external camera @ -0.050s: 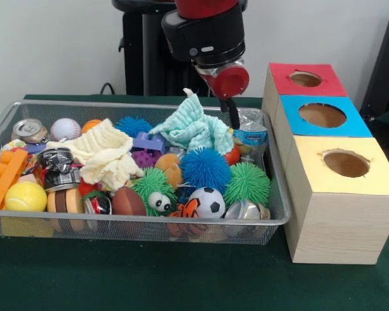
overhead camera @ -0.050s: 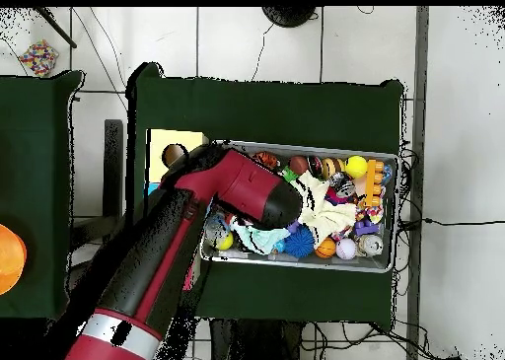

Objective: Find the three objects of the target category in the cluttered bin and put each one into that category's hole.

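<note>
A wire mesh bin (external camera @ -0.050s: 84, 103) holds a heap of toys. A mint green cloth (external camera @ -0.050s: 193, 128) lies bunched on top of the pile at the back right, one corner sticking up. My gripper (external camera @ -0.050s: 233, 115) hangs just to the right of that cloth, low over a crumpled water bottle (external camera @ -0.050s: 249, 133); whether it is touching the cloth cannot be seen. A cream cloth (external camera @ -0.050s: 107, 152) lies left of centre. A wooden box stands to the right of the bin, with a red hole (external camera @ -0.050s: 305, 79), a blue hole (external camera @ -0.050s: 322, 115) and a yellow hole (external camera @ -0.050s: 345, 163). In the overhead view the arm (overhead camera @ -0.050s: 197, 228) hides the gripper.
Also in the bin: a baseball (external camera @ -0.050s: 65, 128), a yellow ball (external camera @ -0.050s: 25, 195), a soccer ball (external camera @ -0.050s: 209, 201), a toy football (external camera @ -0.050s: 128, 201), blue (external camera @ -0.050s: 205, 168) and green (external camera @ -0.050s: 247, 183) spiky balls, cans (external camera @ -0.050s: 30, 129), an orange block (external camera @ -0.050s: 5, 176). The bin's rim (overhead camera @ -0.050s: 390, 213) is clear of the arm at one end.
</note>
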